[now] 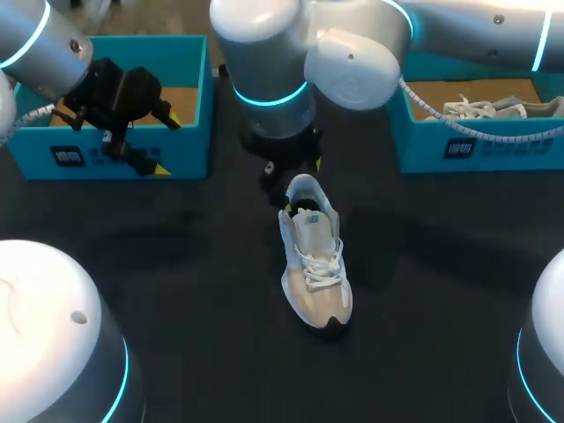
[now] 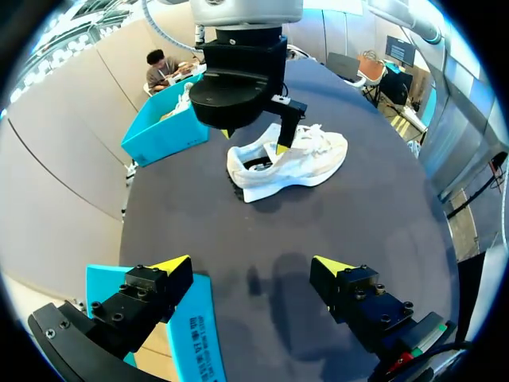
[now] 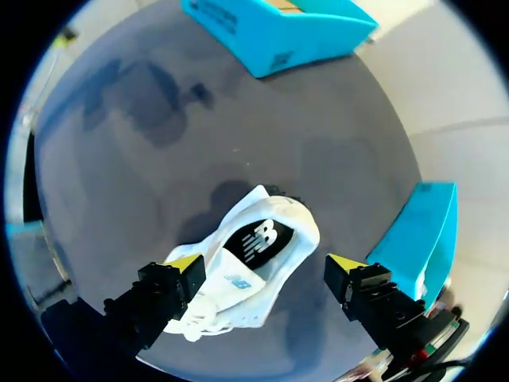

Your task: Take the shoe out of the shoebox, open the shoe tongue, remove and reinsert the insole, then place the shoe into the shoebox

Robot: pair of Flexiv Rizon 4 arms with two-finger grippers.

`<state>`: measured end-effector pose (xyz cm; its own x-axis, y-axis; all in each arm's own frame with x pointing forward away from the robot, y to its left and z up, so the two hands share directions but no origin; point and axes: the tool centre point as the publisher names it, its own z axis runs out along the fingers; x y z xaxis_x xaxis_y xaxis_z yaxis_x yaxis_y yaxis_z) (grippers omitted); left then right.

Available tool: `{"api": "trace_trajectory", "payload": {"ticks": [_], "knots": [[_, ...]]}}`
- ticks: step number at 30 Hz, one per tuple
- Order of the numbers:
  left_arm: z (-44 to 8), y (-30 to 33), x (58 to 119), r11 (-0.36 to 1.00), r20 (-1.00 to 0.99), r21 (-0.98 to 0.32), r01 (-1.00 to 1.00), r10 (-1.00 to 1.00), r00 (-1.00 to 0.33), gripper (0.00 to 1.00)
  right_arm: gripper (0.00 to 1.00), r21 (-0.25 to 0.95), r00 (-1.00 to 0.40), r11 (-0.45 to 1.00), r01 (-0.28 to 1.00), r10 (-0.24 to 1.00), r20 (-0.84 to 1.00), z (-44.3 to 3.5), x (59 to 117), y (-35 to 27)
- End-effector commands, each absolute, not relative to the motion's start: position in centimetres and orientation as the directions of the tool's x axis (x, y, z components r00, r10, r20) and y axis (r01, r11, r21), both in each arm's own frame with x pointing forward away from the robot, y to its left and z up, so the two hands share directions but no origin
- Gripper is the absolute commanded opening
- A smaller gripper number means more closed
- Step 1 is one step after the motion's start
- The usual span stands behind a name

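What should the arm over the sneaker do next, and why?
Probably lower the right gripper into the shoe to pinch the insole: the shoe stands on the table, and the open gripper hangs just above its exposed dark insole.

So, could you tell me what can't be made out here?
Head view: the right arm hides whether the right tool touches the shoe's heel.
Head view: the left arm covers part of the left shoebox's inside.
Right wrist view: a finger hides the shoe's toe.
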<state>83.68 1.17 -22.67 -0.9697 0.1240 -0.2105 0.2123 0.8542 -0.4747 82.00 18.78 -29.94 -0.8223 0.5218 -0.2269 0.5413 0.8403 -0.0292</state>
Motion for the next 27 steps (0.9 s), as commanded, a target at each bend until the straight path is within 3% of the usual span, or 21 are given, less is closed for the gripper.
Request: {"api": "trace_trajectory", "payload": {"ticks": [1, 9, 27], "knots": [[-22.6, 1.1, 83.6, 0.856, -0.21, -0.471, 0.211, 0.124, -0.97, 1.0, 1.0, -0.038, -0.913, 0.933, 0.357, 0.339, -0.229, -30.5, 82.2, 17.5], [-22.6, 1.1, 83.6, 0.856, -0.21, -0.471, 0.211, 0.124, -0.97, 1.0, 1.0, -0.085, -0.953, 0.973, 0.216, 0.191, -0.234, -31.2, 84.4, 16.4], [-22.6, 1.1, 83.6, 0.856, -0.21, -0.471, 0.211, 0.124, -0.97, 1.0, 1.0, -0.073, -0.973, 0.997, 0.026, 0.008, -0.23, -34.9, 88.9, 18.1]]}}
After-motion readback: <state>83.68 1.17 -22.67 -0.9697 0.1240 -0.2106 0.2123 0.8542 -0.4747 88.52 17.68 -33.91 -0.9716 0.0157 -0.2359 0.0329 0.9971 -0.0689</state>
